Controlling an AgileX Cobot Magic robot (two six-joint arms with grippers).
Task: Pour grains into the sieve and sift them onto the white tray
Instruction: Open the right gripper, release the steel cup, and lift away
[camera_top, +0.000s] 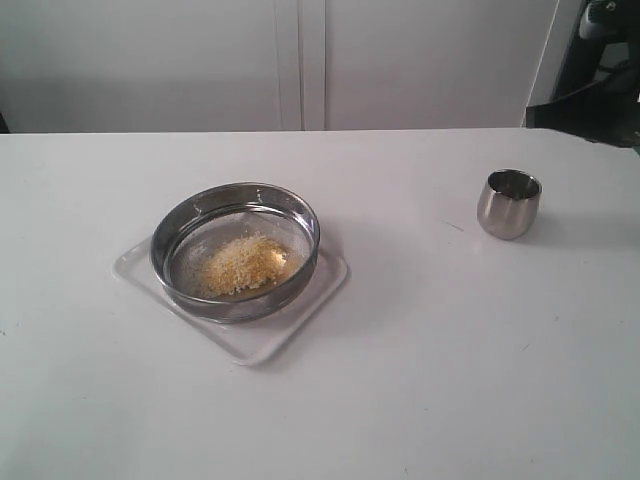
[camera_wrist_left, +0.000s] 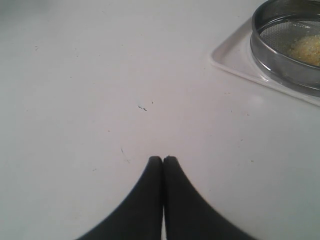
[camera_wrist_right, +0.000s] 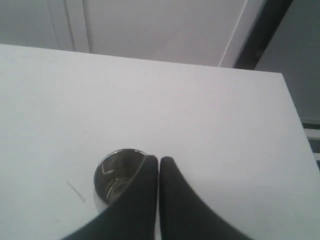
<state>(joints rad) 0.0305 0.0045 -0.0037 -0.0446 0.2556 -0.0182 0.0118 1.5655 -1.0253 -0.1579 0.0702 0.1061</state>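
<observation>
The sieve (camera_top: 240, 303), a wide steel ring with a mesh bottom, sits on the white tray (camera_top: 258, 345) left of the table's centre. A small heap of yellow grains (camera_top: 244, 265) lies on its mesh. In the left wrist view the sieve (camera_wrist_left: 280, 67), grains (camera_wrist_left: 307, 49) and tray (camera_wrist_left: 231, 56) show at one corner. My left gripper (camera_wrist_left: 163, 159) hovers over bare table beside them, shut on nothing. My right gripper (camera_wrist_right: 159, 160) is shut and empty, raised over the table, with the steel cup (camera_wrist_right: 116, 175) below and partly hidden by one finger.
The small steel cup (camera_top: 509, 204) stands upright at the right of the table, apart from the tray. A dark part of the right arm (camera_top: 600, 70) shows at the far right corner. A white wall runs behind the table's far edge.
</observation>
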